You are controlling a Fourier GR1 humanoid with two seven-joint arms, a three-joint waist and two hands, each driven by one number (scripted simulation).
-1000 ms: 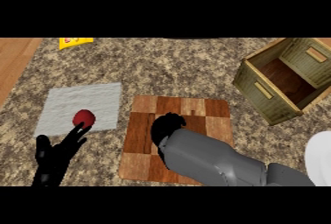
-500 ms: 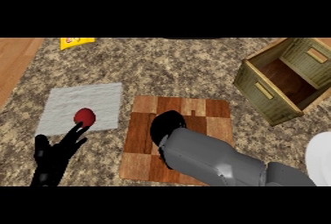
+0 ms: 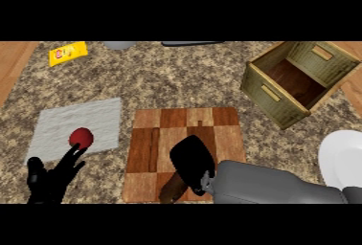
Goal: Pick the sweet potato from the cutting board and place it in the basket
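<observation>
The step in hand looks like the grasp. The right hand [image 3: 191,162] is low on the board [image 3: 185,124], in the lower middle of the frame, palm down, and it covers what is under it. A brownish shape at about [image 3: 170,191], below the hand, may be the potato, but I cannot tell if the fingers are closed on it. The basket [image 3: 272,93] stands open at the upper right, well apart. The next move, I think, is to lift and carry it there. The left hand [image 3: 50,179] rests open at lower left, its fingertips near a red ball [image 3: 81,138] on a grey cloth [image 3: 71,117]
</observation>
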